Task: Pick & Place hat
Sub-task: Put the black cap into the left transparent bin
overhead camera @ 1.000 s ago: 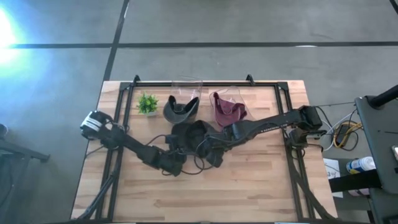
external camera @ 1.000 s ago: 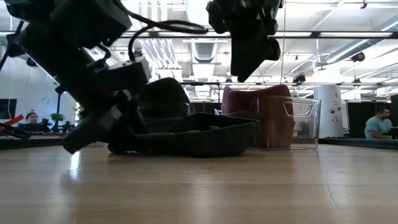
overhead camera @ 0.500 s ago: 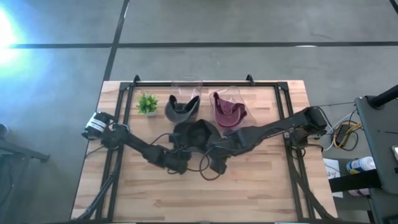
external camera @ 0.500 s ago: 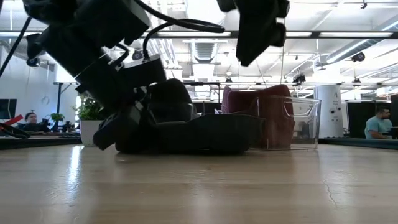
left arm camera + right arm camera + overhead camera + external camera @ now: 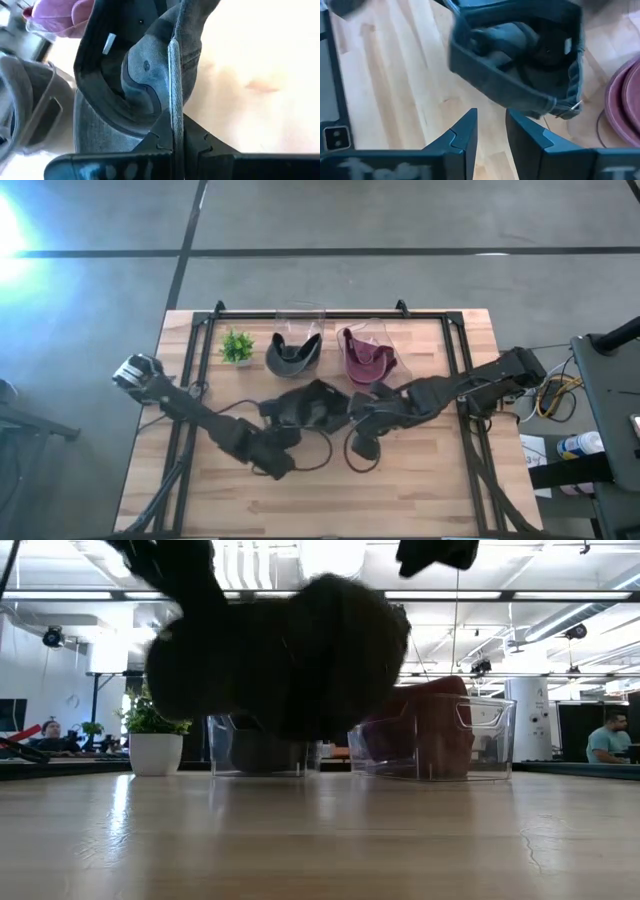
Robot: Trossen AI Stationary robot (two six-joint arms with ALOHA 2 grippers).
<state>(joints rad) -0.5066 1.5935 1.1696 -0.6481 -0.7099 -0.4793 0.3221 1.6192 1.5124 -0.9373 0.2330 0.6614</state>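
Note:
A dark grey hat hangs above the middle of the table, its hollow inside showing in the left wrist view. My left gripper comes from the table's left near side and is shut on it. My right gripper hovers just right of the hat, above the wood, open by a narrow gap with nothing between its fingers. In the low view the hat floats clear of the tabletop. My left gripper pinches a thin edge of the hat's rim between its two fingers, the edge running straight out along them. The fingers slant down from the table's left near side. The hat is lifted clear of the table and stands out ahead of the fingers.
At the back stand two clear bins, one holding a grey hat, the other a maroon hat. A small potted plant stands left of them. Bare wood lies along the near half of the table.
My left gripper has shut on the dark hat's edge and risen, lifting the hat off the table where it lay flat. My right gripper has gone up too, staying close beside the hat.

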